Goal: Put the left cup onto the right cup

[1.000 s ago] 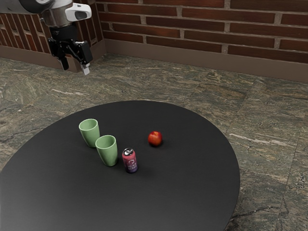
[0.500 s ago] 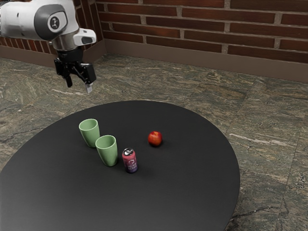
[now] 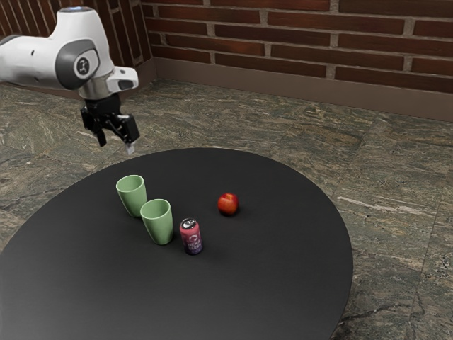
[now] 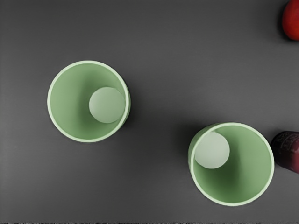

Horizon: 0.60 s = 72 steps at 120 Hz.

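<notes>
Two green cups stand upright on the round black table (image 3: 269, 283). The left cup (image 3: 132, 195) (image 4: 88, 101) sits a little behind and to the exterior view's left of the right cup (image 3: 157, 221) (image 4: 231, 163); a small gap separates them. My gripper (image 3: 117, 143) hangs open in the air above and slightly behind the left cup, well clear of its rim, with nothing between its fingers. From the wrist view both cups are seen from straight above, mouths open and empty.
A dark red soda can (image 3: 190, 236) (image 4: 287, 151) stands right beside the right cup, on its side away from the left cup. A red apple (image 3: 228, 204) (image 4: 291, 19) lies farther toward the exterior view's right. A brick wall (image 3: 297, 35) runs behind the stone floor.
My arm has come down and slightly toward the table over the last second, bringing the open gripper closer above the left cup. The cups, can and apple have not moved.
</notes>
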Each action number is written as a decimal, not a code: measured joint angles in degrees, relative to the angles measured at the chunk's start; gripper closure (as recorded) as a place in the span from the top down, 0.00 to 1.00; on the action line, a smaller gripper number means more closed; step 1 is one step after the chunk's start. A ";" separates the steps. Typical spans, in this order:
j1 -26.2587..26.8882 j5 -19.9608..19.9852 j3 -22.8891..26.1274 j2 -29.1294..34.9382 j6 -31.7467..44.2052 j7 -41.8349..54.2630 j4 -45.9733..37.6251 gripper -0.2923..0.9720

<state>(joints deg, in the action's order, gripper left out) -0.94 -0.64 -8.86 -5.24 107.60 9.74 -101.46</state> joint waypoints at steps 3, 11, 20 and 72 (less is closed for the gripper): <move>-0.11 -0.06 -0.01 0.60 0.53 0.07 -1.04 0.75; -0.66 -0.17 0.00 1.37 1.70 0.29 -2.57 0.75; -1.58 -0.24 0.04 1.65 2.80 0.64 -3.58 0.75; -6.30 -0.25 0.03 -2.52 6.24 2.24 -3.75 0.75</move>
<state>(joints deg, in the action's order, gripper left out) -7.24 -0.89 -8.83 -7.77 113.83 11.98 -105.21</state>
